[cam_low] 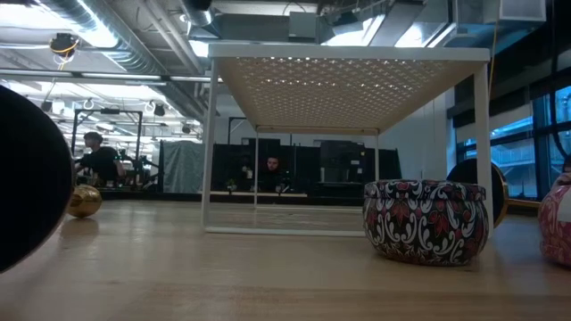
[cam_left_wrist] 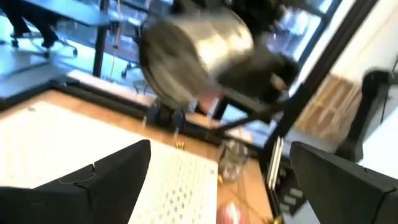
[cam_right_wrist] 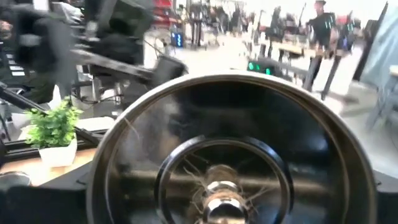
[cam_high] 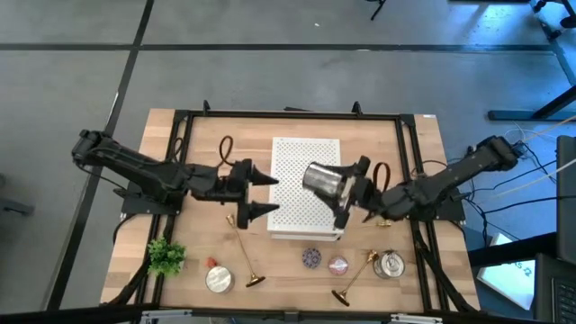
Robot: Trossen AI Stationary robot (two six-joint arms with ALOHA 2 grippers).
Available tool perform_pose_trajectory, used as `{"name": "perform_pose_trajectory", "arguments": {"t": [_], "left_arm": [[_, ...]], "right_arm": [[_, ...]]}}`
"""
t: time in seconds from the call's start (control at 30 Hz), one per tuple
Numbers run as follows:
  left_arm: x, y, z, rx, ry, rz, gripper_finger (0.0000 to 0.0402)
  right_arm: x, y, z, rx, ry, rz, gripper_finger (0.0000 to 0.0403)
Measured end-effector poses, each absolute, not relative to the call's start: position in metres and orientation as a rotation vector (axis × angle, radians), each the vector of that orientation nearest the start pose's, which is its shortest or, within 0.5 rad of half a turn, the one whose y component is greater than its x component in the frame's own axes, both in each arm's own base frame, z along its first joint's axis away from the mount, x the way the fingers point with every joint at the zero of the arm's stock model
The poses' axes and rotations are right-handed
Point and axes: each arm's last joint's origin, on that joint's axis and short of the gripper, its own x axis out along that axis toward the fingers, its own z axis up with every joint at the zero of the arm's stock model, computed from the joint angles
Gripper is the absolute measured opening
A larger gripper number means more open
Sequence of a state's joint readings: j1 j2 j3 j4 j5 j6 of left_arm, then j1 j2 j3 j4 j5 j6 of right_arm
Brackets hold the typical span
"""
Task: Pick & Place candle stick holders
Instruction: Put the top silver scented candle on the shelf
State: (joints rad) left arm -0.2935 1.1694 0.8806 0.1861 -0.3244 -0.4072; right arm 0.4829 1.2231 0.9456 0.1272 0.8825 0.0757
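Left hand (cam_high: pixel 259 191) hovers spread at the white perforated stand's (cam_high: pixel 306 162) left edge. Right hand (cam_high: pixel 346 193) clamps a silver tin (cam_high: pixel 322 180) above the stand. Two candle stick holders (cam_high: pixel 245 252) lie on the surface (cam_high: pixel 171 144), near edge.

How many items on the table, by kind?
Gold candle stick holders: 3
Round silver tins: 2
Small patterned discs: 2
White perforated stand: 1
Small green plant: 1
Silver metal cup held in the right gripper, above the stand: 1
Small red item by the left tin: 1
Total: 11
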Motion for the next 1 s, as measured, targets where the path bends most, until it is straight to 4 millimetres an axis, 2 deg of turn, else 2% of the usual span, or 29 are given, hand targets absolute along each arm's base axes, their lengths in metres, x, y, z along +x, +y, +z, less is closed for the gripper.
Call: {"name": "perform_pose_trajectory", "arguments": {"t": [0.3, 0.53, 0.77, 1.0], "left_arm": [[0.257, -0.084, 0.297, -0.344, 0.288, 0.073, 0.0381], [0.266, -0.087, 0.281, -0.387, 0.362, 0.098, 0.0381], [0.267, -0.089, 0.277, -0.410, 0.381, 0.096, 0.0381], [0.266, -0.093, 0.277, -0.408, 0.385, 0.085, 0.0381]], "right_arm": [[0.251, 0.045, 0.363, 0.258, 0.324, -0.634, 0.0354], [0.279, 0.016, 0.383, 0.424, 0.517, -0.671, 0.0354], [0.310, -0.006, 0.389, 0.490, 0.724, -0.811, 0.0354], [0.332, -0.034, 0.375, 0.629, 0.843, -0.828, 0.0354]]}}
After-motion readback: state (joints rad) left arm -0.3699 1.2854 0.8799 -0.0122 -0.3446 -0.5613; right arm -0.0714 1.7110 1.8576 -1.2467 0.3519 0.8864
